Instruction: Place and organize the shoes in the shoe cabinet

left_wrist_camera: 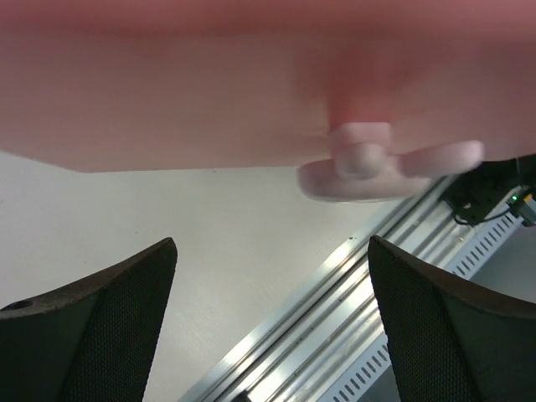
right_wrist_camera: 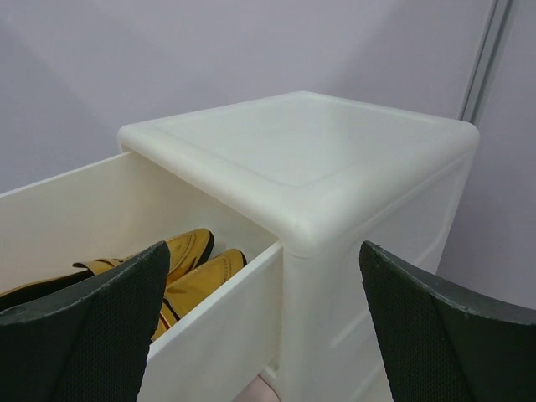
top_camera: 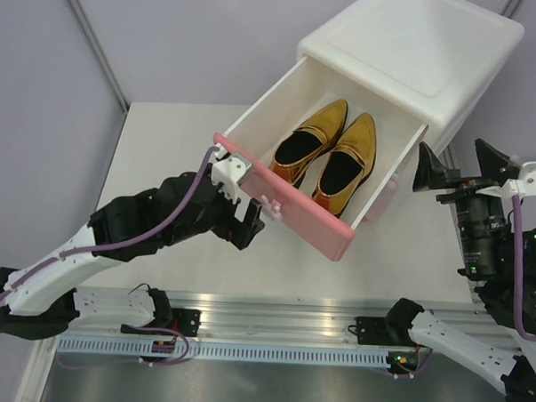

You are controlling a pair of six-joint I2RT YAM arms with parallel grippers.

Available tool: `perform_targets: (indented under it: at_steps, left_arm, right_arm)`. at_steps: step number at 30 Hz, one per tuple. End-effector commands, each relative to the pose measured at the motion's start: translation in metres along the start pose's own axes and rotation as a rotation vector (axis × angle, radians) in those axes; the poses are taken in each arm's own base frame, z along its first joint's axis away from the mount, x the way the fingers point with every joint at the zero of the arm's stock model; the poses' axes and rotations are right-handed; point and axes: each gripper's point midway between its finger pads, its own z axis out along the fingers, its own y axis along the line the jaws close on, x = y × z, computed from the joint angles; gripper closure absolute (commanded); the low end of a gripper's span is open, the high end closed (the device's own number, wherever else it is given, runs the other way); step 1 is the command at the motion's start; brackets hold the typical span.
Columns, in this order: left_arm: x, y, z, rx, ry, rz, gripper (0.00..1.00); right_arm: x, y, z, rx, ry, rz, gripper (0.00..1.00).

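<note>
Rail (top_camera: 271,330): a silver slotted strip along the near edge of the bench (top_camera: 154,151), carrying both arm bases.
Left tool (top_camera: 241,200): open, its dark fingers (left_wrist_camera: 109,327) spread wide and holding nothing; it sits just in front of the pink drawer front.
Bunny knob (left_wrist_camera: 368,163): pale pink and white, sticking out of the drawer front just above the gap between the left fingers, ungripped.
Drawer front (top_camera: 290,206): a glossy pink panel, angled toward the left arm.
Drawer (top_camera: 263,107): the upper one, white-walled and pulled far out of the chest.
Gold shoes (top_camera: 311,141): two shiny metallic pointed shoes with dark insides, side by side inside the open drawer, toes toward the chest.
Right tool (top_camera: 461,160): open and empty, hanging near the chest's right side.
Shoe cabinet (top_camera: 417,47): a white rounded plastic chest with a smooth recessed top, at the far right of the bench.
</note>
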Motion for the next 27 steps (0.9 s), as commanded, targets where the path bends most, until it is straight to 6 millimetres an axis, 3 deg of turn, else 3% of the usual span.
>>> perform_targets:
  at_steps: [1,5,12,18,22,27]
  left_arm:
    - [-0.015,-0.042,-0.004,0.151,-0.048,-0.028,0.03]
    - [-0.028,-0.055,0.004,0.138,-0.098,-0.020,0.04]
    - [-0.056,-0.045,0.013,0.031,-0.179,-0.049,0.12]
    - [-0.080,-0.057,0.018,0.045,-0.215,-0.039,0.29]
    - [-0.093,-0.065,0.021,0.065,-0.233,-0.024,0.46]
    - [-0.115,-0.075,0.020,0.090,-0.274,0.006,0.57]
  right_arm:
    - [0.001,-0.013,-0.002,0.070,0.003,0.010,0.02]
    - [0.003,-0.014,-0.003,0.077,0.010,0.006,0.02]
    - [0.002,-0.022,-0.010,0.097,0.003,0.036,0.02]
    - [0.000,-0.033,-0.018,0.125,-0.003,0.057,0.02]
    - [0.000,-0.037,-0.023,0.130,-0.005,0.072,0.02]
    - [-0.004,-0.043,-0.029,0.137,-0.017,0.100,0.02]
